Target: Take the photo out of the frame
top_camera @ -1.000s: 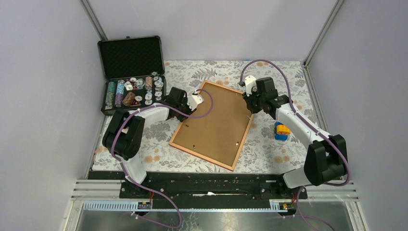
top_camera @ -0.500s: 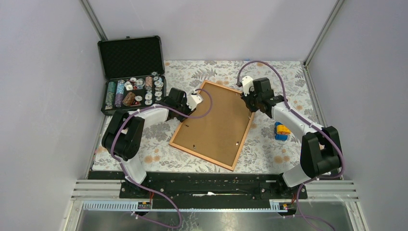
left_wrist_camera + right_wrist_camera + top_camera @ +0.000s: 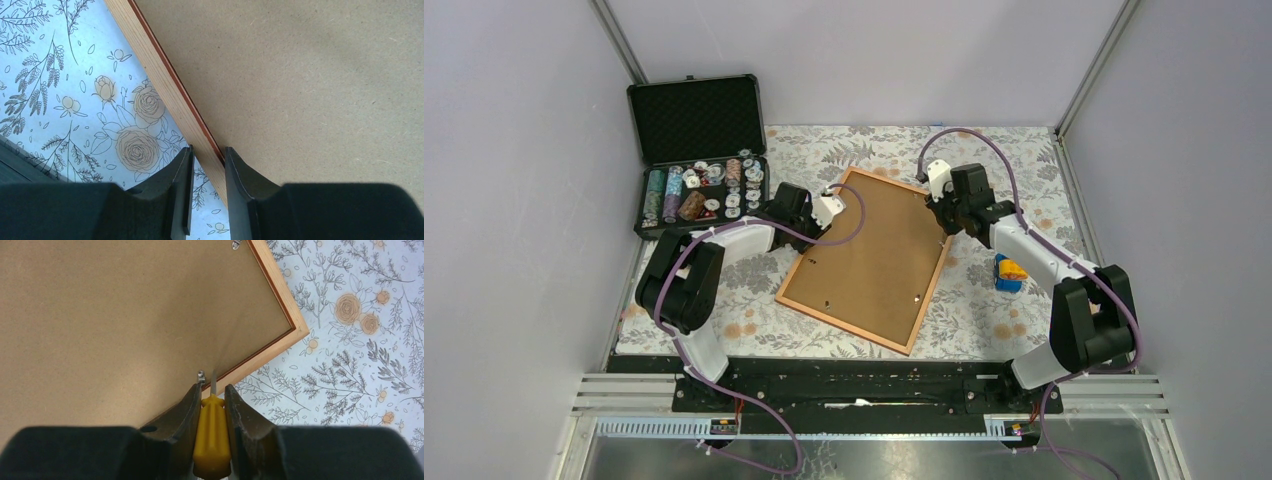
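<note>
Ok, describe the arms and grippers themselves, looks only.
Both arms match: the left arm and right arm have white curved links between bulky black joints, each trailed by a purple cable. The left gripper and right gripper have matte black, tapered fingers. No markings visible.

Lit softly and evenly from above in the overhead view, with only faint shadows beside the arms on the flower-printed worktop [image 3: 984, 310]. Sharp in both wrist views across the brown fibreboard back of the orange-red wooden picture frame [image 3: 320, 75], fibres readable. Dark and slightly soft on the black left claw [image 3: 208, 150] and right claw [image 3: 212, 387] near the lens; vivid on the yellow plastic tool handle [image 3: 212, 440].
</note>
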Robot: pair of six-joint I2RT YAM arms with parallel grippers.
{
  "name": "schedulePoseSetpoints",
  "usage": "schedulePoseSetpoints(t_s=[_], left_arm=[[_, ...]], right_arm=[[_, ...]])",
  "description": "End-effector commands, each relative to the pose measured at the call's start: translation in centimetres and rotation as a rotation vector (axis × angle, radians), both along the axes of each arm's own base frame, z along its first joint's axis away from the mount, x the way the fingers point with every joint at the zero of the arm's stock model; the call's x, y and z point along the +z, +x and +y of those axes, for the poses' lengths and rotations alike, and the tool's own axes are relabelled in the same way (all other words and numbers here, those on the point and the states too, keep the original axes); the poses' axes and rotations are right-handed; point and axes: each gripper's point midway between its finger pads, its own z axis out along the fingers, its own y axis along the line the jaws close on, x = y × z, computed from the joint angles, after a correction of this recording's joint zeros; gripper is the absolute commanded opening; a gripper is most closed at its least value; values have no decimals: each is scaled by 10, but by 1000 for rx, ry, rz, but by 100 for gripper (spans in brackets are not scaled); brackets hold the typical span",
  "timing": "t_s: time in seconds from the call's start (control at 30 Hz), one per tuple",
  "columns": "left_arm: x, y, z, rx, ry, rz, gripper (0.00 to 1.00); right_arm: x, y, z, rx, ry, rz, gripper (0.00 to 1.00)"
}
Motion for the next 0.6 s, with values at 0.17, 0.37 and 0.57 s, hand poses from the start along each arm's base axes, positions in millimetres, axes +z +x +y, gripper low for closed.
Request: schedulePoseSetpoints(t_s=[0.17, 0.37, 0.57], left_arm=[[-24, -24, 11, -4, 48, 99, 16], [-24, -24, 10, -2, 44, 102, 15], [-25, -26, 11, -2, 46, 106, 15]], right_arm=[[3, -30, 5, 16, 62, 104, 0], [1, -38, 17, 33, 121, 168, 0], [2, -33, 20, 38, 131, 160, 0]])
